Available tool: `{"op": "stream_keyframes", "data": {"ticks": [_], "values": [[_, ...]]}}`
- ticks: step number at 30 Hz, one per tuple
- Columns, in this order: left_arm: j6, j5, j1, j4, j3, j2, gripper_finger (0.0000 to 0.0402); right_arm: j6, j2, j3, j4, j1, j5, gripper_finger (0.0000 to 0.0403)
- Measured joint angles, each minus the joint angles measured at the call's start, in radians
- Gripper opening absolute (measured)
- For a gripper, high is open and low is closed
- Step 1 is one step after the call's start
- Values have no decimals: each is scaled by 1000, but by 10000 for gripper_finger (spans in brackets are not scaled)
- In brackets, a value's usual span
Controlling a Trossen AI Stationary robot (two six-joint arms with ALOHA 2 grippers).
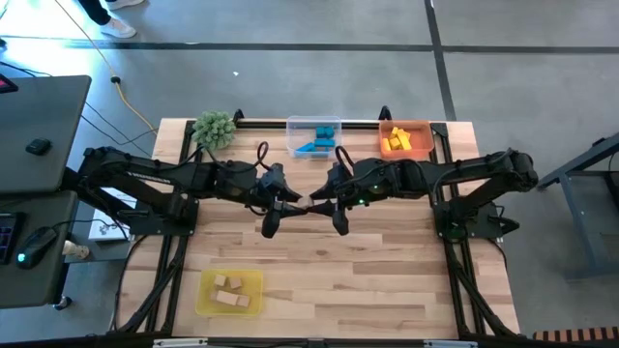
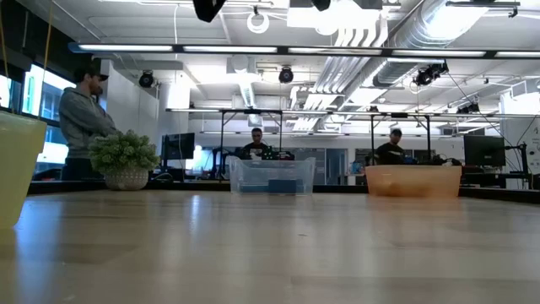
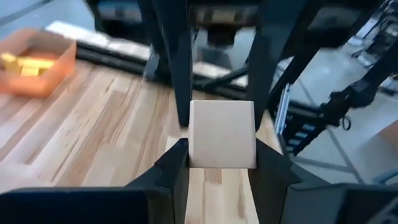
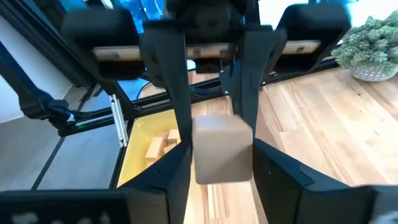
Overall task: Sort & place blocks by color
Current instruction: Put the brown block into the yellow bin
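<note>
Both hands meet above the middle of the counter [image 1: 406, 290], one plain block [image 3: 222, 134] between them: left hand [image 1: 274, 200] gripping, right hand [image 1: 336, 198] opening. Blue, yellow and plain blocks already sit in trays. This one looks like the last.

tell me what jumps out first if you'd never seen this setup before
The two dark arms meet nose to nose above the middle of the table, and a plain wooden cube sits between both tools at once, the left tool closed on it and the right tool opening. Around them stand three sorted trays: the clear tray with blue blocks and the orange tray with yellow ones at the far edge, the yellow tray with plain wood near the front left.
</note>
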Motion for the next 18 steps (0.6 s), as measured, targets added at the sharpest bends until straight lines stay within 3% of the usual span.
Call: {"op": "stream_keyframes", "data": {"ticks": [9, 18], "values": [[4, -2, -34, -188, 0, -3, 104, -1, -10, 0, 7, 0, 14, 164], [-105, 2, -217, -493, -1, -11, 104, -11, -27, 0, -11, -22, 58, 166]]}}
